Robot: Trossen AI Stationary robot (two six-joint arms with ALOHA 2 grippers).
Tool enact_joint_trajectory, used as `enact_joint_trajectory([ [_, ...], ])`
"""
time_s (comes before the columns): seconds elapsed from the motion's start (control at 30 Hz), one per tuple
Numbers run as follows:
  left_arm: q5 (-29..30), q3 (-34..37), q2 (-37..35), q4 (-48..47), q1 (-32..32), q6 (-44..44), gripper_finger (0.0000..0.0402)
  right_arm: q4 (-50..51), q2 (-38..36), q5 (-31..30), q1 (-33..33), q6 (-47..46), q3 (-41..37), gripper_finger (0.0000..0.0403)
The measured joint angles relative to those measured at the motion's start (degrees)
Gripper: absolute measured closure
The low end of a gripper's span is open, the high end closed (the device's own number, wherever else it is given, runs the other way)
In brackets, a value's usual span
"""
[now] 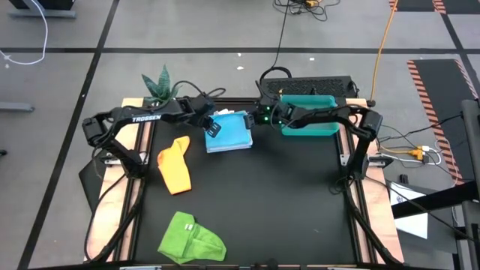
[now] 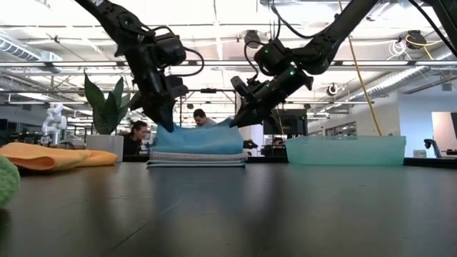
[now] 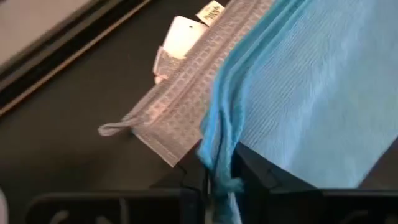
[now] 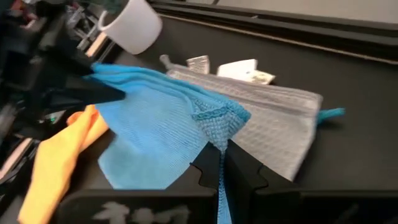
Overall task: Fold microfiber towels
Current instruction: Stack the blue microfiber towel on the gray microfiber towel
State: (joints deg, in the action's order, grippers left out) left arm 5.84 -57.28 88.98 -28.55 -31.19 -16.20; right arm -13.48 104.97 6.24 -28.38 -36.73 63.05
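1. We see both arms reaching in over the far middle of the table (image 1: 247, 202), meeting above a small stack of towels that lies just left of the teal tray (image 1: 309, 112).
2. The left gripper (image 1: 213, 129) comes in from the left with its wrist bent down at the stack's left edge. Its fingers (image 3: 193, 183) stand only narrowly apart, with a corner of the blue towel (image 1: 229, 132) bunched in the slit between them.
3. The right gripper (image 1: 253, 120) slants down from the tray side to the stack's right edge. Its fingers (image 4: 208, 165) are pinched tight on the blue towel's opposite corner.
4. In the low view the blue towel sags between the two grips, resting on the grey towel (image 3: 186, 102) in the stack.
5. The orange towel (image 1: 175, 163) lies loose well left of the tray, nearer us than the stack.
6. The green towel (image 1: 190, 238) lies crumpled at the table's near edge, far from the tray.
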Motion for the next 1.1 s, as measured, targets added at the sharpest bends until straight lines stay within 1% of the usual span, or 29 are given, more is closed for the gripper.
enact_joint_trajectory([
  [0.17,0.62,-0.20,-1.58,0.99,-1.02,0.01,0.0291,0.25,0.00,0.02,-0.50,0.56,0.00,0.0403],
  [0.27,-0.46,-0.15,-2.55,1.48,-1.26,0.73,0.0272,0.64,0.15,0.04,-0.50,0.61,0.00,0.0403],
  [0.4,-5.13,-0.17,-2.14,2.17,-1.08,2.79,0.0266,0.97,1.38,0.02,-0.55,0.41,-0.01,0.0403],
  [0.5,-11.21,-0.03,-0.27,2.69,0.21,6.22,0.0274,-0.07,2.46,0.38,-0.55,-0.03,0.00,0.0402],
  [0.57,-14.94,0.42,0.50,2.21,1.79,12.61,0.0280,-1.26,3.18,1.37,-0.55,-0.91,0.00,0.0398],
  [0.6,-15.58,0.53,0.79,2.30,2.84,17.35,0.0282,-1.66,3.39,1.41,-0.55,-1.23,-0.02,0.0394],
  [0.67,-14.78,1.15,0.95,0.67,4.95,28.45,0.0283,-2.44,3.50,1.38,-0.56,-1.56,-0.02,0.0384],
  [0.73,-10.56,1.17,0.93,0.58,7.03,37.16,0.0279,-2.67,3.43,1.08,-0.57,-1.56,-0.02,0.0371],
  [0.8,-5.15,1.05,0.90,0.97,8.40,42.88,0.0271,-2.66,3.43,1.00,-0.62,-1.54,-0.02,0.0357],
  [0.83,-3.04,1.07,0.89,0.79,8.68,44.65,0.0266,-2.66,3.43,0.92,-0.78,-1.49,-0.02,0.0349],
  [0.9,-2.10,1.07,1.03,0.43,8.75,47.52,0.0254,-2.66,3.43,1.00,-0.96,-1.58,-0.02,0.0333],
  [0.93,-2.23,1.07,1.41,0.15,8.70,48.07,0.0249,-2.56,3.43,1.03,-1.16,-1.58,-0.02,0.0324],
  [1.03,-5.16,1.14,2.17,-1.57,8.10,47.95,0.0236,-2.46,3.43,1.15,-1.57,-1.79,-0.02,0.0298],
  [1.1,-5.45,1.02,3.05,-0.80,8.01,47.63,0.0231,-2.36,3.41,1.29,-1.90,-1.69,-0.02,0.0280],
])
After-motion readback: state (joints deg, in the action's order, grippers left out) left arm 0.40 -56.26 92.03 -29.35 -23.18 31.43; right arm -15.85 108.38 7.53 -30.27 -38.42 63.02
